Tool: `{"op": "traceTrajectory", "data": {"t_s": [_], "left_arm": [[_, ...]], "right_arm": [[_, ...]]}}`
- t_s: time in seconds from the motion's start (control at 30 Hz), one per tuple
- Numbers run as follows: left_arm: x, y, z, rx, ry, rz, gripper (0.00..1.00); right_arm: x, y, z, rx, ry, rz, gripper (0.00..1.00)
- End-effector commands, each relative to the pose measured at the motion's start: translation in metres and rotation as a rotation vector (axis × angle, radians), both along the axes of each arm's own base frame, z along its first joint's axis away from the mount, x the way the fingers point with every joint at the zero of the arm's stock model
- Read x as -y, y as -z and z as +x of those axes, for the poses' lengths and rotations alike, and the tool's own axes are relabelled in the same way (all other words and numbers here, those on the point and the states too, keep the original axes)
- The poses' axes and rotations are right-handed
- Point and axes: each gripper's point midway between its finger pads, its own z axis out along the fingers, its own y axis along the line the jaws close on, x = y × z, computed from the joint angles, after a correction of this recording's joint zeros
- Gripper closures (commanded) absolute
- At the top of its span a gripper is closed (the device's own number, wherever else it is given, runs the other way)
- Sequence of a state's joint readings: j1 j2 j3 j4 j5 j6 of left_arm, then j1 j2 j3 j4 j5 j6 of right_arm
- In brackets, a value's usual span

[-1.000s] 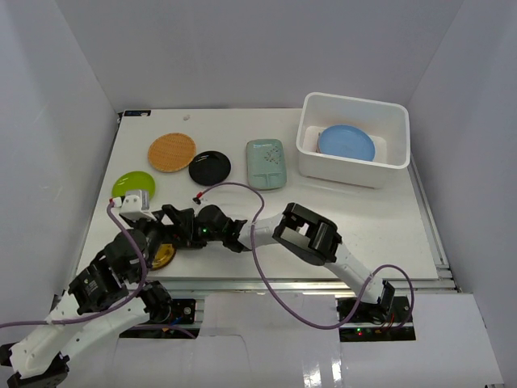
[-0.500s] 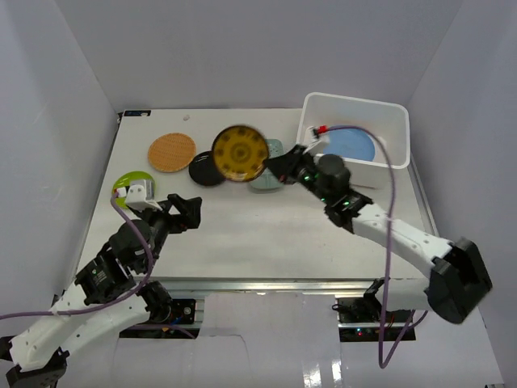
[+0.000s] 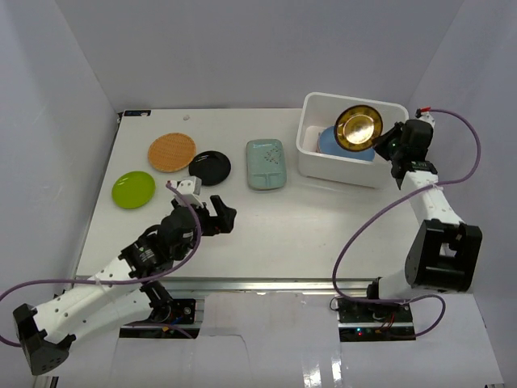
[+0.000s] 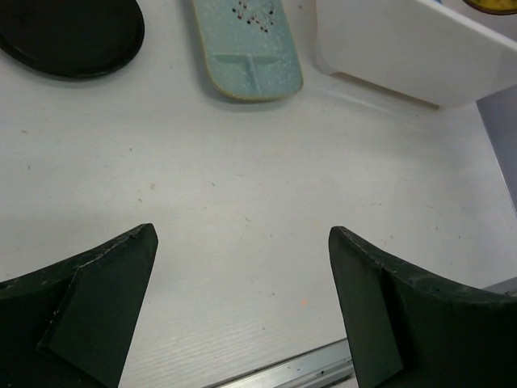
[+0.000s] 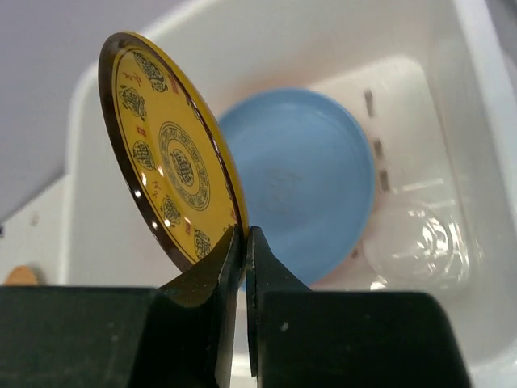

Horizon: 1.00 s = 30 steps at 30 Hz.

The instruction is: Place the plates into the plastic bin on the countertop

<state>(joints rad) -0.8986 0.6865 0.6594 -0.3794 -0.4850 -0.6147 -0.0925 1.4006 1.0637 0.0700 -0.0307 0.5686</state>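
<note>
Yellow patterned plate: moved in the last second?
Yes. The yellow plate went from near-left on the countertop to far right, now pinched by the right tool over the plastic bin.

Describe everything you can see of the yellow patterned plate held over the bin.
The yellow plate is round and glossy. Its face is gold-yellow, with a ring of dark ornamental motifs around a central medallion, edged by a thin dark rim. It stands nearly on edge, tilted, pinched at its lower rim between the shut jaws of the right gripper. It hangs in the air above the plastic bin, over the blue plate lying inside, and appears to touch nothing but the jaws.
</note>
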Motion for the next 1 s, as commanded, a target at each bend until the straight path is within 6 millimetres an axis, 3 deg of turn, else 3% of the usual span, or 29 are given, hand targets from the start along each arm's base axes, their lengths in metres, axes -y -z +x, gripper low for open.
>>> {"op": "traceTrajectory", "data": {"t_s": [0.0,0.03,0.13,0.17,0.27,0.4,0.47,0.53,0.57,0.6,0.7,0.73,0.8,0.83,0.87,0.9,0.97], "left_arm": [[0.021,0.012,-0.001,-0.061,0.043,-0.051,0.02],[0.022,0.016,-0.001,-0.072,0.044,-0.046,0.02],[0.021,0.023,0.001,-0.085,0.029,-0.035,0.02],[0.02,0.024,0.002,-0.084,0.017,-0.033,0.02],[0.018,0.028,0.008,-0.091,-0.013,-0.023,0.02],[0.014,0.042,0.024,-0.129,-0.068,-0.016,0.02],[0.006,0.05,0.038,-0.151,-0.118,-0.017,0.02],[0.002,0.059,0.05,-0.175,-0.149,-0.046,0.02],[-0.014,0.063,0.064,-0.19,-0.211,-0.07,0.02],[-0.012,0.064,0.069,-0.203,-0.208,-0.121,0.02],[-0.034,0.076,0.095,-0.232,-0.295,-0.195,0.02],[-0.044,0.09,0.104,-0.276,-0.331,-0.208,0.02],[-0.053,0.097,0.117,-0.292,-0.362,-0.231,0.02],[-0.056,0.099,0.124,-0.309,-0.375,-0.254,0.04],[-0.068,0.104,0.132,-0.319,-0.412,-0.274,0.05],[-0.07,0.114,0.143,-0.329,-0.419,-0.288,0.06],[-0.075,0.118,0.159,-0.335,-0.42,-0.348,0.12]], "right_arm": [[-0.002,0.014,0.014,-0.071,-0.034,0.01,0.92],[0.002,0.026,0.019,-0.098,-0.017,0.003,0.9],[0.007,0.043,0.015,-0.162,0.004,-0.008,0.65],[0.007,0.048,0.012,-0.173,0.006,-0.008,0.48],[0.01,0.042,0.003,-0.155,0.022,-0.02,0.22],[0.002,0.014,-0.013,-0.075,-0.005,-0.017,0.14],[-0.008,-0.015,-0.023,0.01,-0.04,-0.02,0.14],[-0.036,-0.04,-0.037,0.078,-0.119,-0.039,0.14],[-0.049,-0.046,-0.042,0.095,-0.151,-0.051,0.14],[-0.084,-0.054,-0.057,0.127,-0.231,-0.076,0.14],[-0.13,-0.058,-0.082,0.179,-0.341,-0.081,0.15],[-0.159,-0.046,-0.104,0.178,-0.423,-0.058,0.16],[-0.182,-0.041,-0.123,0.199,-0.495,-0.029,0.16],[-0.203,-0.019,-0.141,0.161,-0.559,-0.006,0.16],[-0.213,-0.011,-0.151,0.154,-0.592,0.003,0.17],[-0.229,-0.007,-0.167,0.155,-0.651,0.016,0.17],[-0.242,0.014,-0.184,0.121,-0.704,0.023,0.17]]}}
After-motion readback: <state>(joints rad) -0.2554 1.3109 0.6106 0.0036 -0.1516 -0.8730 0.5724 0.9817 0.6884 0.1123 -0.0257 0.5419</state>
